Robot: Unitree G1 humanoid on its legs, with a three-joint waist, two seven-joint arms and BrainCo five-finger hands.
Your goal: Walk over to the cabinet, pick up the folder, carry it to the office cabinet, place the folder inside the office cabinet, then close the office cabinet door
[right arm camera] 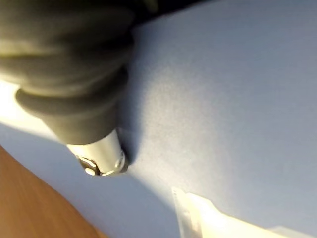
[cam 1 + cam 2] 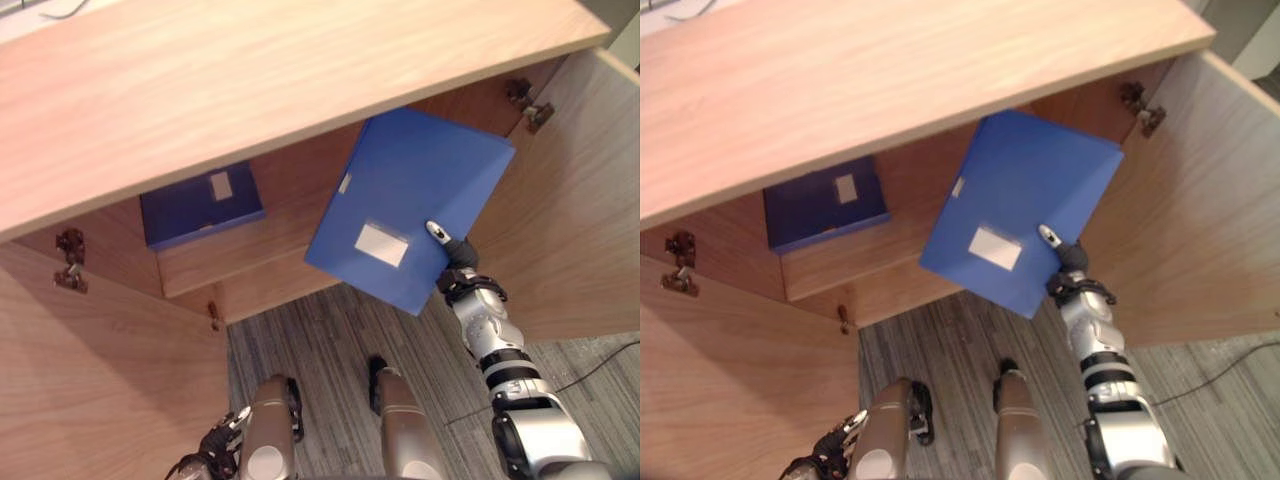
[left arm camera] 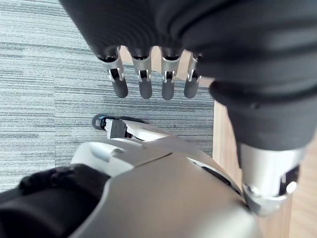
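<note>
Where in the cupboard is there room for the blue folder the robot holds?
Bare shelf lies right of the dark folder, toward the right door. The left end is taken. The right robot hand pinches the held folder in front.

Robot's left hand (image 3: 148,54) hangs with silver dark-tipped fingers straight, touching nothing, above grey striped carpet floor (image 3: 44,89); light wooden panel (image 3: 223,130) just beside it.

We seem to be in an office. A pale wooden cabinet (image 2: 250,80) stands open, a dark blue file (image 2: 200,205) on its shelf and a blue folder (image 2: 410,190) at its opening; grey striped carpet (image 2: 330,340) lies before it.
</note>
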